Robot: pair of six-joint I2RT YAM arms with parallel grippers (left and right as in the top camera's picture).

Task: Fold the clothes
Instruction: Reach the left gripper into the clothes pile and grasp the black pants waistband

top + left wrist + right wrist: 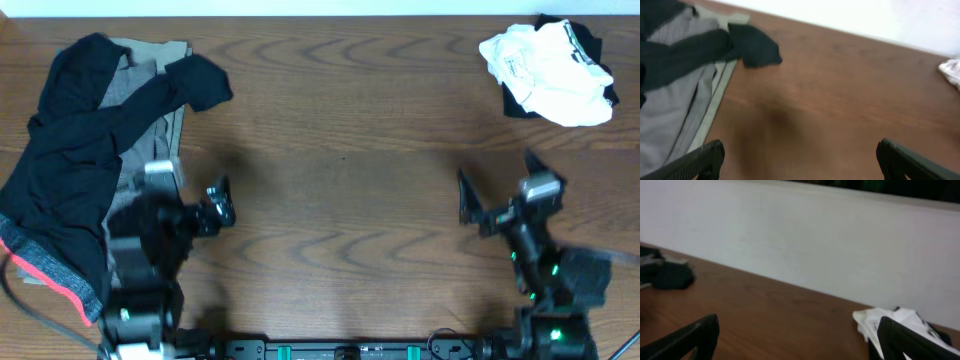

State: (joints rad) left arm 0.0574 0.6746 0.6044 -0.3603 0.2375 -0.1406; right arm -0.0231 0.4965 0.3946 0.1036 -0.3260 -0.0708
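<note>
The long black stretchy leggings [70,170] lay crumpled at the left side of the overhead frame, from the upper left corner down to the lower left. Their coral-red and grey waistband [48,266] was at the lower left, close to the edge of the frame. One black leg end reached to the right and rested on the bare wood. Under the leggings lay a flat grey garment [165,125] with a paler olive border, and the leggings covered it partly. Both were on the brown wooden table [340,150]. Just beside the right edge of this pile, lower in the frame, were the left fingers [695,162], spread wide and holding nothing. They looked blurred in the overhead view. The right fingers [912,340], at the lower right of the overhead frame, were also spread wide and empty, over bare wood. In the upper right corner, well apart from the leggings, lay a crumpled white garment [545,65] on top of something black.
</note>
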